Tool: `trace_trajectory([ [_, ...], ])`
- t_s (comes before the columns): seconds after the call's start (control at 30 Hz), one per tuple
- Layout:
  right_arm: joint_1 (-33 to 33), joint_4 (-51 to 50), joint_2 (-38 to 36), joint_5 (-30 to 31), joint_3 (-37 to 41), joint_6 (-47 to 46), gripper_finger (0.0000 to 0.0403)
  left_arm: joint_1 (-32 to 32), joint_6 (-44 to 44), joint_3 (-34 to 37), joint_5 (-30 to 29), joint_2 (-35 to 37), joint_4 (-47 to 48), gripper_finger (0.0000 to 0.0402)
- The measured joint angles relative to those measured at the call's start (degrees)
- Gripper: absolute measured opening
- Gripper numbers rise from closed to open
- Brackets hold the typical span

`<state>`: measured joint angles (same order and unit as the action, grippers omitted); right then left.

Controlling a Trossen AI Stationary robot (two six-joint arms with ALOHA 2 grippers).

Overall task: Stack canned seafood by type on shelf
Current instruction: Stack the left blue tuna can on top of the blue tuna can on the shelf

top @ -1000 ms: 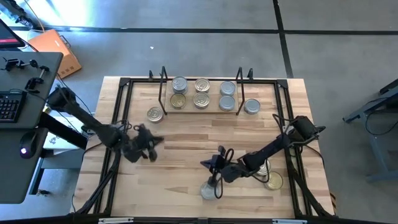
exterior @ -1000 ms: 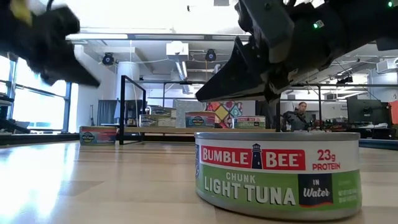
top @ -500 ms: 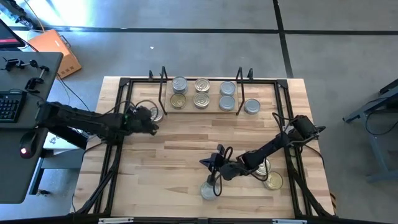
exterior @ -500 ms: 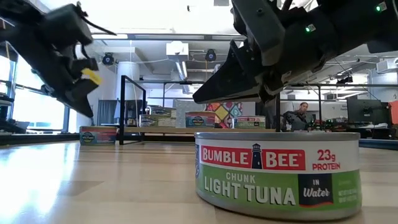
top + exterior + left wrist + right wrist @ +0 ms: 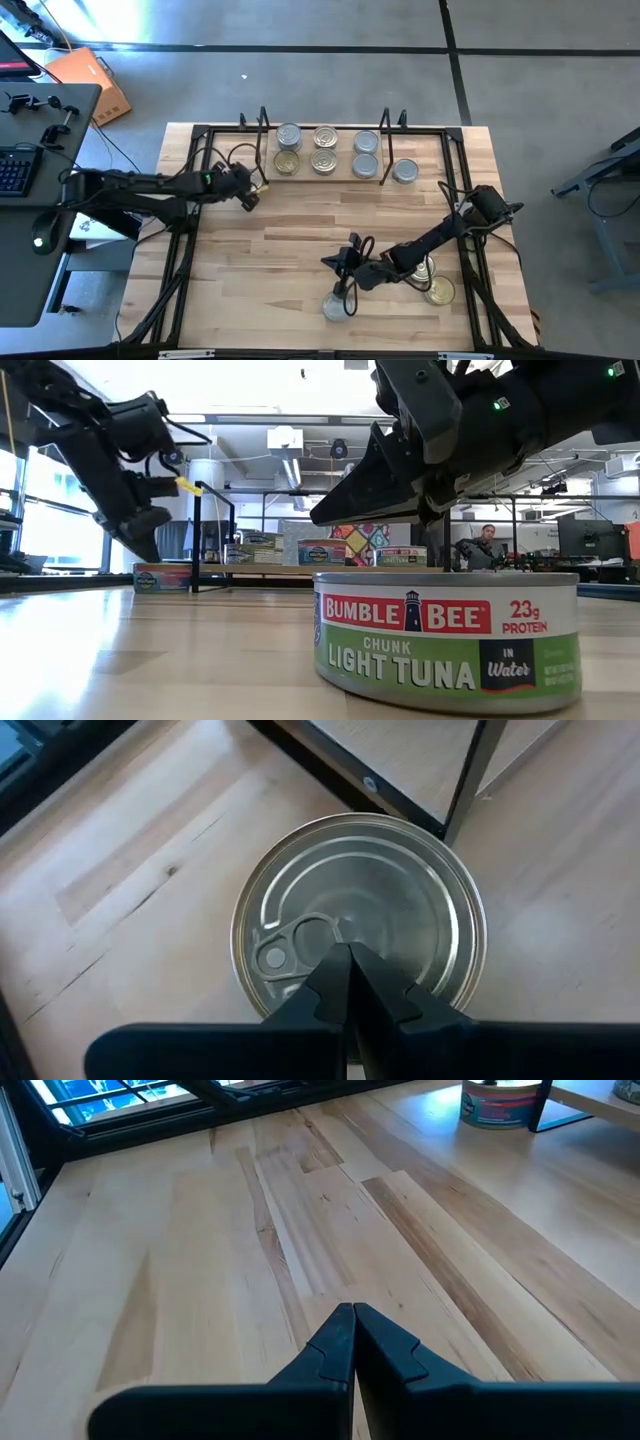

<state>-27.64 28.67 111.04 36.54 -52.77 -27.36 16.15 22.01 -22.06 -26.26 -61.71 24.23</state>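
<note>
Taking the shelf (image 5: 322, 172) as the landmark, the work looks roughly half done: six tins sit on its board in two rows of three, while several are still out on the tabletop (image 5: 300, 240). Nearest the front edge, well away from the shelf, a Bumble Bee tuna tin (image 5: 447, 637) stands under the right gripper (image 5: 338, 263), whose fingers are pressed together and empty, just above and behind the tin. Two more tins (image 5: 432, 281) lie beside that arm's forearm, so the arm itself partly blocks them. Closer in, one silver tin (image 5: 405, 172) waits just off the shelf's right end. At the shelf's left end the left gripper (image 5: 347, 982), also pressed shut and holding nothing, hangs directly over a ring-pull tin (image 5: 360, 912) beside the black upright (image 5: 470, 770), which crowds any approach.
</note>
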Motion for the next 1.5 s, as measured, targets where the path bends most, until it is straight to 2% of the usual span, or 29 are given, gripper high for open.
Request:
trace_trajectory([
  [0.17,0.0,0.0,0.0,0.0,0.0,-0.2,0.0,-2.1,0.9,-0.1,5.3,-0.9,0.0,0.0],
  [0.4,0.0,0.4,0.0,-0.1,0.0,-0.2,0.0,-8.8,5.1,-0.2,17.3,0.7,-0.1,0.0],
  [0.8,0.0,1.8,0.0,-0.1,0.0,0.3,0.0,-24.5,14.0,0.4,20.9,0.5,-5.1,0.0],
  [0.93,0.0,1.8,0.0,-0.1,0.0,0.4,0.0,-30.1,15.8,0.6,19.3,-1.2,-10.8,0.0],
  [1.07,0.0,1.8,0.0,-0.1,0.0,1.2,0.0,-33.4,16.4,0.5,16.7,-6.5,-19.3,0.0],
  [1.4,-0.1,-2.3,-3.7,-3.0,0.0,1.9,0.0,-34.1,10.2,0.5,15.4,-25.1,-52.6,0.0],
  [1.5,0.0,-3.8,-5.0,-3.1,0.0,1.4,0.0,-33.8,7.2,-0.8,14.6,-28.2,-57.2,0.0],
])
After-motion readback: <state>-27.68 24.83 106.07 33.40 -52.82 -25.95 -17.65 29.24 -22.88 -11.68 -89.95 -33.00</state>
